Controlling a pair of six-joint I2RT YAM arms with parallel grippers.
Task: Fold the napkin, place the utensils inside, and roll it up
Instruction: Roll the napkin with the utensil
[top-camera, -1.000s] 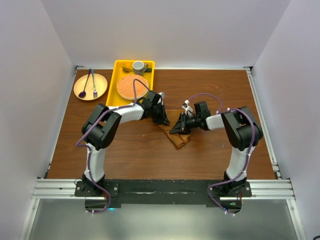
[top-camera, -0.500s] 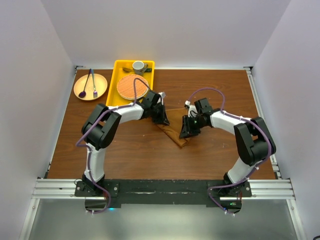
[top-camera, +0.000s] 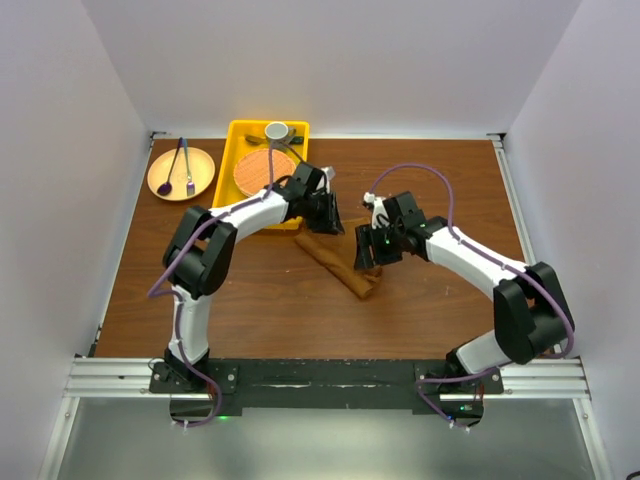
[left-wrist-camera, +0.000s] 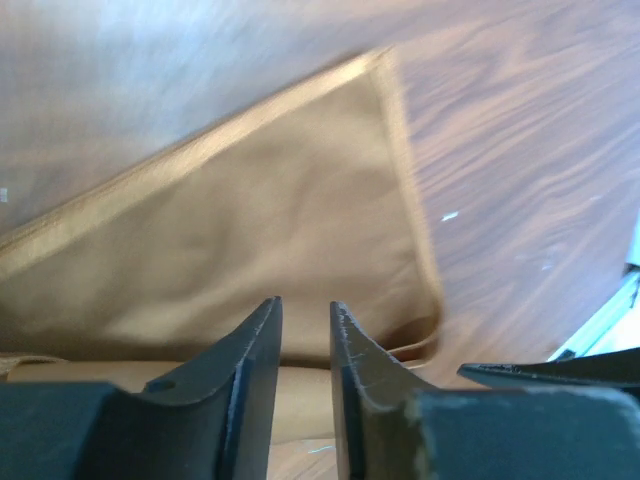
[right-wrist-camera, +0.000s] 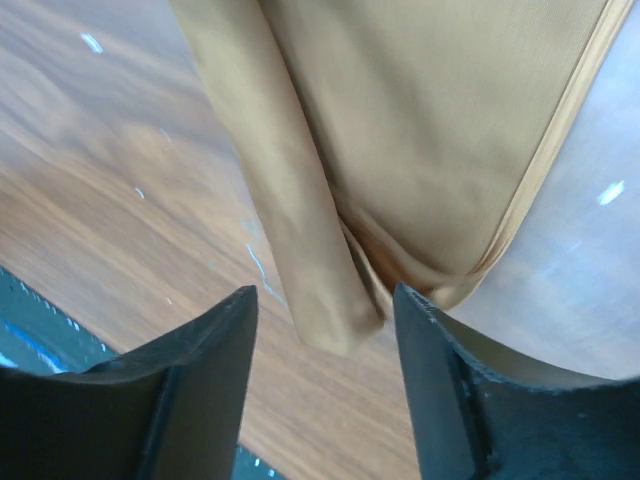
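Now that the fingers have been opened: the napkin (top-camera: 335, 265) is left lying by itself on the table (top-camera: 250, 310).
Napkin: it is seen as a mostly flat brown cloth with only its front edge rolled over, slanting from the middle of the top view down toward the lower right. A second ago it was a folded shape, pinched from both sides.
Left gripper (top-camera: 327, 216): it has been lifted up and away, toward the yellow tray (top-camera: 232, 160) in the upper left. Only a small gap is shown between its fingers, and nothing is held in that gap. The cloth is seen just below it in the left wrist view.
Right gripper (top-camera: 366, 258): its fingers have been spread wide. The lower end of the rolled edge is seen under them, but it is not squeezed.
Spoon: it can be seen on the plate in the upper left of the top view, so it is not wrapped inside.
What this means: the rolling has only begun. The rolled edge has been let go and seems to keep its shape.
Watch out: the loose flap by the lower end could come undone if it is bumped.
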